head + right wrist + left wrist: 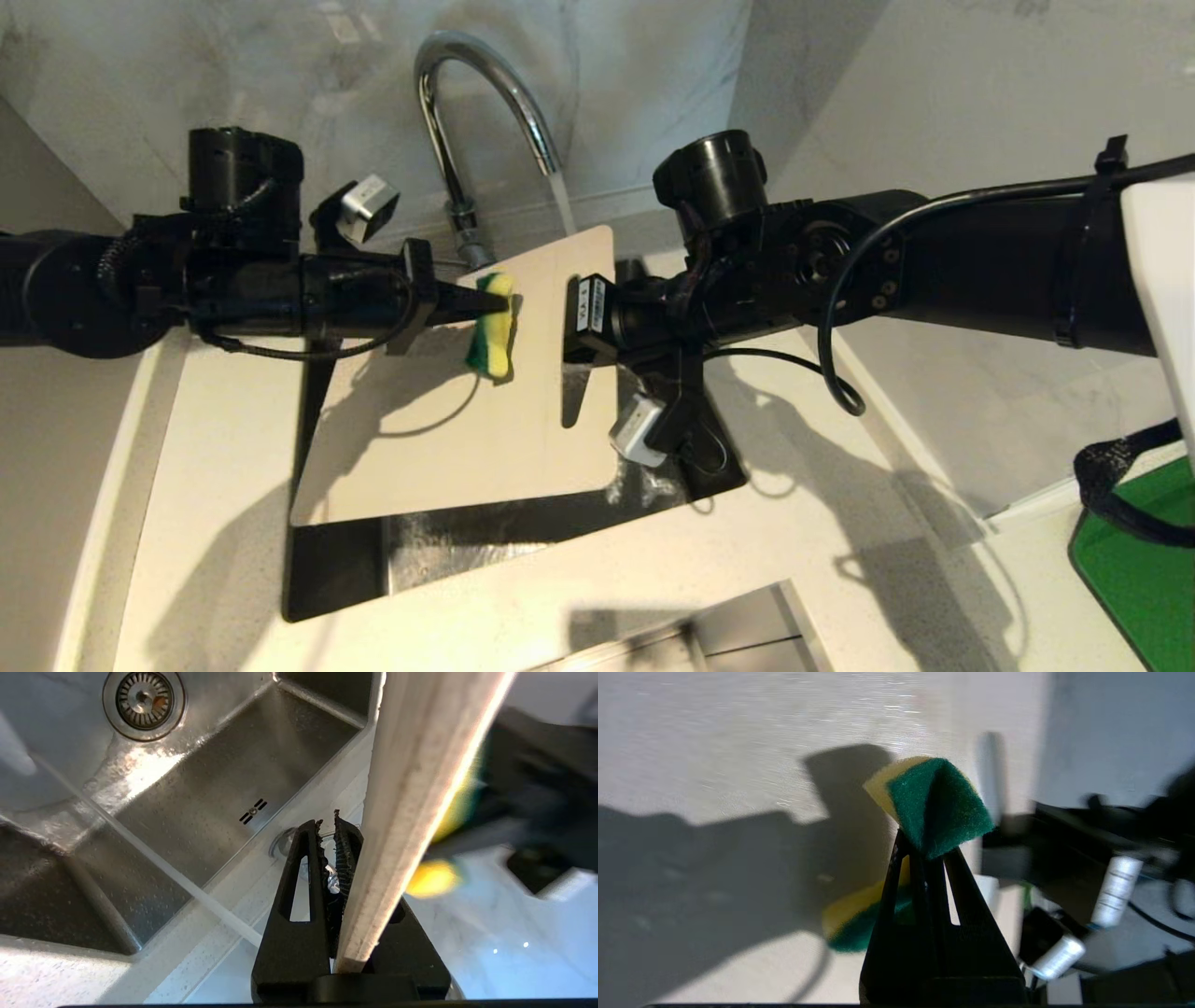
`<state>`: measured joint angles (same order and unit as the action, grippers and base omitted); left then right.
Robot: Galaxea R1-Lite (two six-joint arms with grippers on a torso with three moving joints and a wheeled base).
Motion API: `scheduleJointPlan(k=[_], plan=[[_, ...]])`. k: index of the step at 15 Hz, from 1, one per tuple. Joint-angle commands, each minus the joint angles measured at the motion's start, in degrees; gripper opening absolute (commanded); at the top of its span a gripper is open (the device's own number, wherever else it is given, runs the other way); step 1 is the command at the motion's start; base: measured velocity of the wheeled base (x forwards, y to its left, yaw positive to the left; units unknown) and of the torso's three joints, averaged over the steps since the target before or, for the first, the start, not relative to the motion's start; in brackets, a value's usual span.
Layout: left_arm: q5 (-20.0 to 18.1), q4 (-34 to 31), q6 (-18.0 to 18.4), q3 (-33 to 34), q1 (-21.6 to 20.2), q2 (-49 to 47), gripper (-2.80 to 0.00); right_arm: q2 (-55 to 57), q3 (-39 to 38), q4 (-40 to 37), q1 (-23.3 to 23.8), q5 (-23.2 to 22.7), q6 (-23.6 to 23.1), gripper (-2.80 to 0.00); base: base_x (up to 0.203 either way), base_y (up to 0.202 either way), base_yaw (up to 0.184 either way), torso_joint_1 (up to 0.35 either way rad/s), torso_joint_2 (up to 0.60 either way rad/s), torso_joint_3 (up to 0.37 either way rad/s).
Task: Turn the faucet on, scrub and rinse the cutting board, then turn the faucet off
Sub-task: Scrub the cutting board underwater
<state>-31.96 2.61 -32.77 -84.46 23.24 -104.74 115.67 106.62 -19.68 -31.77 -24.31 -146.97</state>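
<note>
The chrome faucet arches over the sink, and water runs from its spout. The cream cutting board is held tilted over the sink. My right gripper is shut on the board's right edge, near the handle slot. In the right wrist view the board runs edge-on beside the gripper. My left gripper is shut on a yellow and green sponge, which lies against the board's upper face.
The steel sink lies under the board, with its drain at the bottom. A pale countertop surrounds it. A dark green mat lies at the far right. A marble wall stands behind the faucet.
</note>
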Motion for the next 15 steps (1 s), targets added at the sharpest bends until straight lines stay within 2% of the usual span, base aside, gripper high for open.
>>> scheduleJointPlan(k=[1, 6, 9, 12, 15], plan=[[0.14, 0.2, -0.09, -0.8, -0.48, -3.26, -2.8, -1.41, -0.8, -0.1, -0.05, -0.13, -0.35, -2.8, 0.0, 0.0, 0.0, 0.0, 0.0, 0.0], [0.24, -0.12, 0.49, 0.47, -3.62, -4.4, -2.8, -2.2, -1.12, -0.01, 0.13, -0.78, 0.19, -2.8, 0.0, 0.0, 0.0, 0.0, 0.0, 0.0], [-0.07, 0.05, 4.24, 3.78, -7.51, -4.76, -2.8, -2.29, -1.32, -0.01, 0.13, -1.53, 0.19, -2.8, 0.0, 0.0, 0.0, 0.0, 0.0, 0.0], [-0.37, 0.24, 9.85, 8.48, -12.04, -5.9, -2.8, -2.38, -1.24, -0.01, 0.13, -1.53, 0.26, -2.8, 0.0, 0.0, 0.0, 0.0, 0.0, 0.0], [-3.01, 1.53, 12.72, 13.46, -17.45, -6.27, -2.8, -3.08, -1.34, -0.01, 0.46, -1.53, 0.37, -2.8, 0.0, 0.0, 0.0, 0.0, 0.0, 0.0]])
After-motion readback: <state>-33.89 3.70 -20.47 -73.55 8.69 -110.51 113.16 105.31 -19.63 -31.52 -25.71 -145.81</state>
